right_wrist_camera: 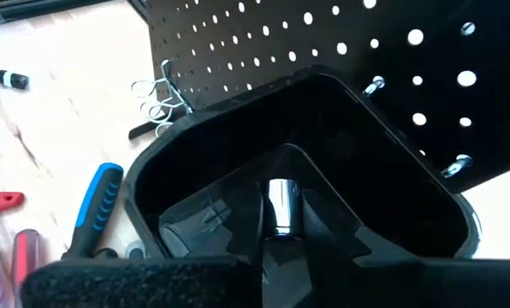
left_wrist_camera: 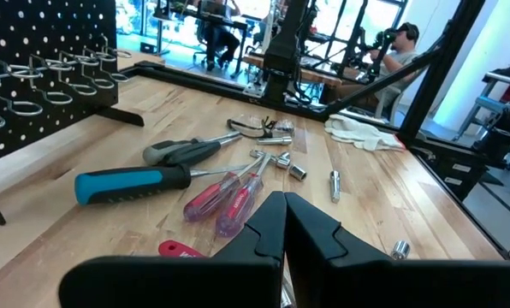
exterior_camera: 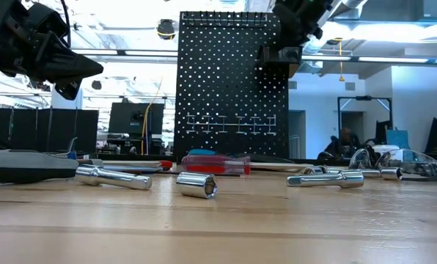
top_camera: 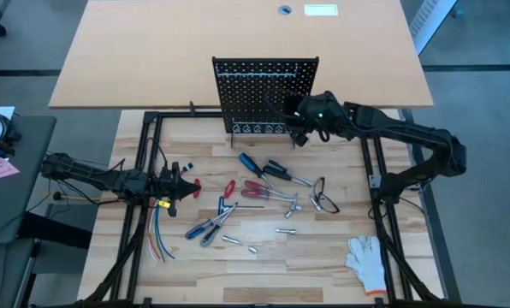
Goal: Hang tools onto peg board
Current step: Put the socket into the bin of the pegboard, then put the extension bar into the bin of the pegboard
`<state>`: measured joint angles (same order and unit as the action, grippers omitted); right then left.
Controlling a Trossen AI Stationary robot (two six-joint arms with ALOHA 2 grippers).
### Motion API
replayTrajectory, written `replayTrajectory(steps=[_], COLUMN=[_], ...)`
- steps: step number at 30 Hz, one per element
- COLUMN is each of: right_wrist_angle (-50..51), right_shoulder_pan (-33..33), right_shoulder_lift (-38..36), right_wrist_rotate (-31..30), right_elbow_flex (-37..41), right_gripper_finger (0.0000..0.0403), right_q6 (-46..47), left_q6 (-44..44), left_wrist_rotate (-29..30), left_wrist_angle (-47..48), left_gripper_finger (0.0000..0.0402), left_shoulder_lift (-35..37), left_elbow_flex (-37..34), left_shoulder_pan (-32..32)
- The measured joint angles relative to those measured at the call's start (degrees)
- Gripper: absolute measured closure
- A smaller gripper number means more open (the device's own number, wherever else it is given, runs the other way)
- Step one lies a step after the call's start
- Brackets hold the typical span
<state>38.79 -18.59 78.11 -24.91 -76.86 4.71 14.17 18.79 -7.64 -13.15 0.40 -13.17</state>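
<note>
The right pincer (right_wrist_camera: 282,235) grips a silver socket (right_wrist_camera: 281,205) over the peg board's (top_camera: 266,90) black bin (right_wrist_camera: 323,128) (left pincer (left_wrist_camera: 285,224) closed).

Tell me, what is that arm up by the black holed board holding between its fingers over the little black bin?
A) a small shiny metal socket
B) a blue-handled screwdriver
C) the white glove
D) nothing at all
A: in the right wrist view the right gripper pinches a small shiny metal socket directly above the open black bin mounted on the peg board.
</note>
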Motion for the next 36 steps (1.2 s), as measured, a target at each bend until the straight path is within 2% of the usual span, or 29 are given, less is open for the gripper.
replayTrajectory(steps=[13, 23, 27, 36], right_wrist_angle=[0.2, -0.1, -1.3, -2.3], right_shoulder_pan=[-0.3, -0.3, 0.2, 6.5], right_shoulder_lift=[0.0, 0.0, -0.2, -2.4], right_wrist_rotate=[0.5, 0.4, 0.4, -1.1], right_elbow_flex=[0.0, 0.0, 0.0, -3.8], right_gripper_finger=[0.0326, 0.024, 0.0218, 0.0229], right_q6=[-0.4, -1.7, -3.7, -9.0], left_q6=[0.2, 0.2, 0.2, 0.2], left_wrist_rotate=[0.0, 0.0, 0.0, 0.0], left_wrist_angle=[0.0, 0.0, 0.0, 0.1], left_gripper_finger=[0.0402, 0.0402, 0.0401, 0.0401], left_shoulder_lift=[0.0, 0.0, 0.0, 0.0], left_elbow_flex=[0.0, 0.0, 0.0, 0.0], left_shoulder_pan=[0.0, 0.0, 0.0, 0.0])
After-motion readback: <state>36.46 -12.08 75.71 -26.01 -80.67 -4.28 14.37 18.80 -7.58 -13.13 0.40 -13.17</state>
